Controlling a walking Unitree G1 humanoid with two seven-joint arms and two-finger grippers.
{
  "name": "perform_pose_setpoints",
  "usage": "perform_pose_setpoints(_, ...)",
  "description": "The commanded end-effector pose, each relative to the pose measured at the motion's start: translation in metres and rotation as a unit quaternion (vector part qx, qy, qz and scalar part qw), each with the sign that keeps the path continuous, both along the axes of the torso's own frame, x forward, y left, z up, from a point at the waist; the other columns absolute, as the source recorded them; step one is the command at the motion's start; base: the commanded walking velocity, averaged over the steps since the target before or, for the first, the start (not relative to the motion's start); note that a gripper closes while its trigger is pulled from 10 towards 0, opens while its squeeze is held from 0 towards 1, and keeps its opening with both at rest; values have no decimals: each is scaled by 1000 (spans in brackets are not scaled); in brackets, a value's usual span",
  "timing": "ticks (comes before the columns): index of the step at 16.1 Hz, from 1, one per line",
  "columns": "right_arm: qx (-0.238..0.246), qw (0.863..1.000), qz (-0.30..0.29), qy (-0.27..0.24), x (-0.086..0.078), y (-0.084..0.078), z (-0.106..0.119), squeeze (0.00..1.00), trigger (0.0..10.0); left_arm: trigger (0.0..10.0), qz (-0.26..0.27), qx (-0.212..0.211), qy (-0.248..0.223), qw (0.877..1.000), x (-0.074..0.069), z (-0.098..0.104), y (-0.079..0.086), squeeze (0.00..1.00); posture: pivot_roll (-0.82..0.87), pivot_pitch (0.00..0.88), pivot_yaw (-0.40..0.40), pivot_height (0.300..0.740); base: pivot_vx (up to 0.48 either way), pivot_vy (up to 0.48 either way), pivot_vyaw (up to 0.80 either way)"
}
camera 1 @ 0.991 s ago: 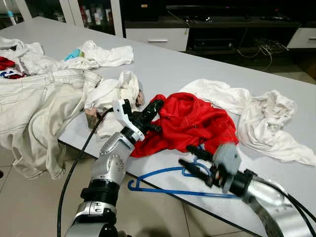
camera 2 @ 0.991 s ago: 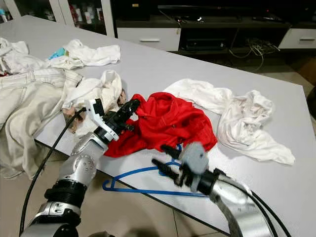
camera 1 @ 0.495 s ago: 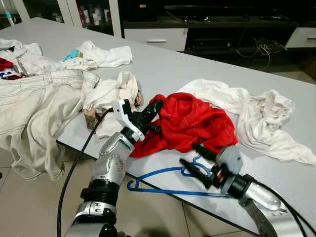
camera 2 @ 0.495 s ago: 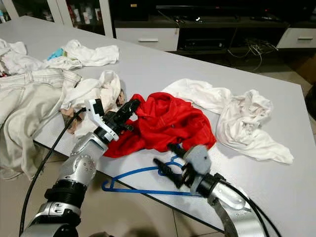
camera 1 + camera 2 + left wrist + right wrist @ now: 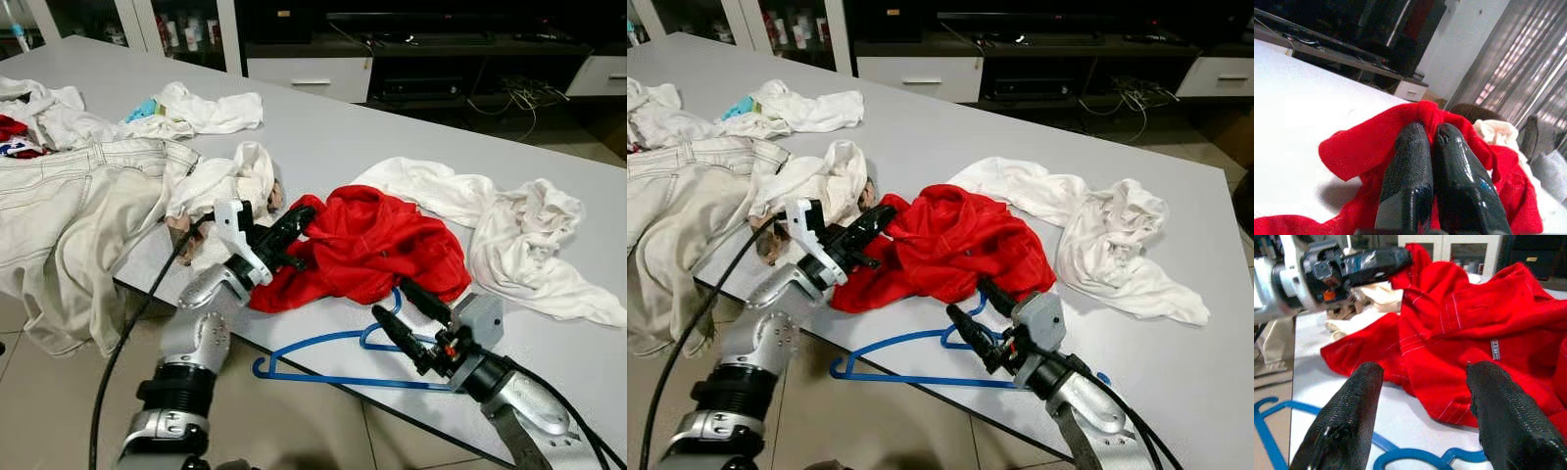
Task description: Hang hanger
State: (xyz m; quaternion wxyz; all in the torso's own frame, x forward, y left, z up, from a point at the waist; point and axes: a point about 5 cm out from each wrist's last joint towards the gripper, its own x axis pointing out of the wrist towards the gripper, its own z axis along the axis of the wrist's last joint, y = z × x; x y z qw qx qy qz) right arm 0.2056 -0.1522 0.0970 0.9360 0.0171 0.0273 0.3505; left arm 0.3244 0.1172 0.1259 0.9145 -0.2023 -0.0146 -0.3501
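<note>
Lower centre of the frame: the thin blue plastic hanger lies flat at the near edge of the grey worktop, long bar running left-right along that edge, hook toward the crumpled red shirt. Judged light, stiff, slippery; best taken at the neck below the hook. The right pincer stands wide over the hook, empty. Beyond, the left pincer is clamped on the shirt's edge.
</note>
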Motion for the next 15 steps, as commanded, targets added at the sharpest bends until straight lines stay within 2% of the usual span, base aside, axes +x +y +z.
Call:
perform_pose_setpoints(1, -1, 999, 39, 18, -6, 5, 0, 757, 10000, 10000, -3, 22, -18, 1000, 2, 10, 0, 0, -63, 0, 8, 740, 0, 0, 0)
perform_pose_setpoints(2, 7, 997, 66, 31, -10, 7, 0, 816, 10000, 10000, -5, 28, -20, 999, 2, 10, 1, 0, -65, 0, 9, 740, 0, 0, 0)
perform_pose_setpoints(4, 10, 994, 100, 47, -14, 10, 0, 816, 10000, 10000, -16, 50, -26, 998, 0, 10, 4, 0, -64, 0, 10, 740, 0, 0, 0)
perform_pose_setpoints(5, 4, 992, 118, 50, -14, 12, 0, 761, 10000, 10000, -22, 75, -30, 997, -1, 8, 8, 0, -63, 0, 11, 740, 0, 0, 0)
perform_pose_setpoints(6, 1, 992, 121, 47, -13, 12, 1, 757, 10000, 10000, -22, 83, -31, 996, -2, 7, 10, 0, -61, 0, 10, 740, 0, 0, 0)
perform_pose_setpoints(7, -20, 992, 120, 32, -10, 12, 1, 663, 10000, 10000, -19, 90, -30, 995, -2, 6, 14, 0, -61, 0, 10, 740, 0, 0, 0)
perform_pose_setpoints(8, -45, 992, 117, 12, -9, 11, -1, 0, 10000, 10000, -15, 91, -28, 995, -1, 7, 16, 0, -61, 0, 10, 740, 0, 0, 0)
perform_pose_setpoints(11, -78, 992, 94, -34, -5, 3, -4, 0, 10000, 10000, -15, 91, -26, 995, -1, 6, 15, 0, -58, 0, 14, 740, 0, 0, 0)
perform_pose_setpoints(12, -81, 993, 83, -30, -3, 0, -7, 0, 10000, 10000, -16, 92, -26, 995, -1, 6, 14, 0, -58, 0, 15, 740, 0, 0, 0)
perform_pose_setpoints(13, -64, 997, 44, -7, 3, -6, -16, 0, 10000, 10000, -18, 92, -24, 995, -2, 4, 12, 0, -56, 0, 13, 740, 0, 0, 0)
perform_pose_setpoints(15, -40, 999, 9, 12, 7, -9, -23, 0, 10000, 10000, -18, 91, -22, 995, -2, 3, 10, 0, -55, 0, 10, 740, 0, 0, 0)
